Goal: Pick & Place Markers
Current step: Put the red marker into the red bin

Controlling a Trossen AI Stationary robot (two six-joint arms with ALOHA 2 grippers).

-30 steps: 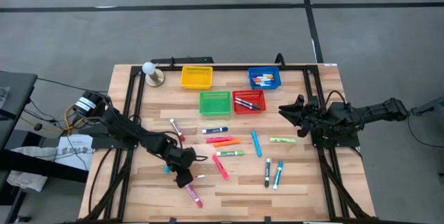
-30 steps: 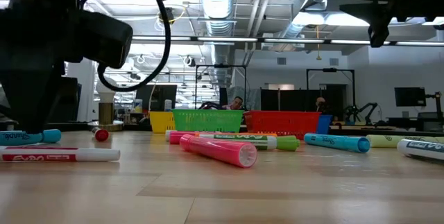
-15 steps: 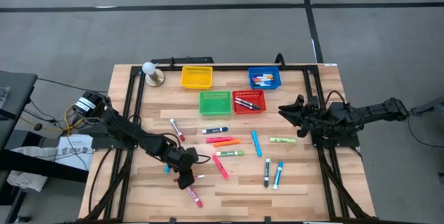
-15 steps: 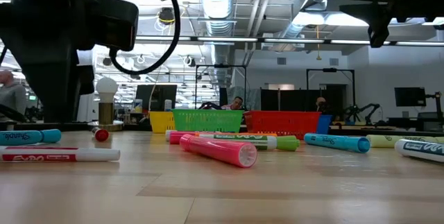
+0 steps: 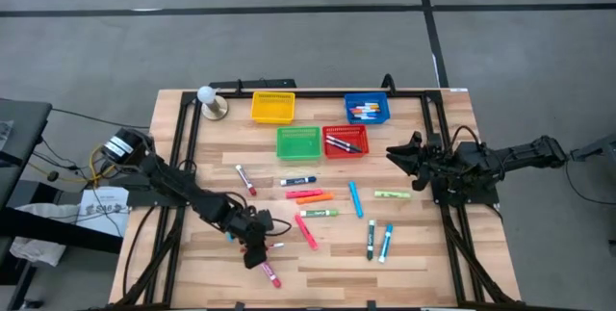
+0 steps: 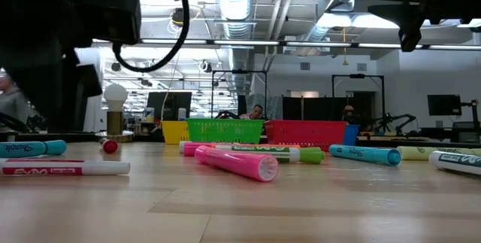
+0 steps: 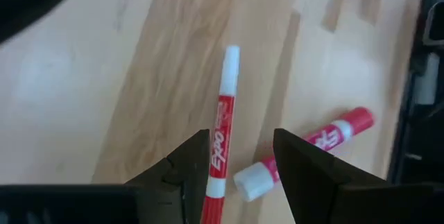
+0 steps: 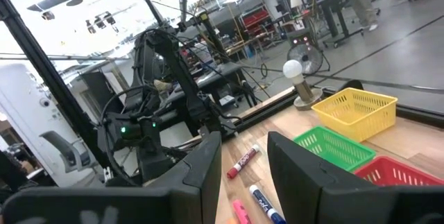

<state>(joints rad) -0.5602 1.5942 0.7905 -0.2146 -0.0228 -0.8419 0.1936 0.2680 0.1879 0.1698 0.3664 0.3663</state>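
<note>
Several markers lie flat on the wooden table [image 5: 318,263]: pink [image 5: 306,231], orange [image 5: 315,197], blue [image 5: 355,198], green [image 5: 319,213] and others. My left gripper [image 5: 257,253] [image 7: 241,163] is open near the table's near left part. Its fingers stand on either side of a thin red marker with a white tip [image 7: 220,130] [image 5: 274,245] and are not seen touching it. A second red marker with a white cap [image 7: 305,153] [image 5: 269,272] lies beside it. My right gripper [image 5: 397,149] [image 8: 244,175] is open and waits at the right side.
Four mesh baskets stand at the far middle: yellow [image 5: 272,107], blue [image 5: 367,109] with markers in it, green [image 5: 298,142] and red [image 5: 346,140] with markers. A lamp bulb on a stand [image 5: 209,100] is far left. A dark frame [image 5: 183,138] borders the table.
My left gripper has moved a little toward the table's near edge, over the thin red marker, and it looms larger in the low view. No marker has moved.
</note>
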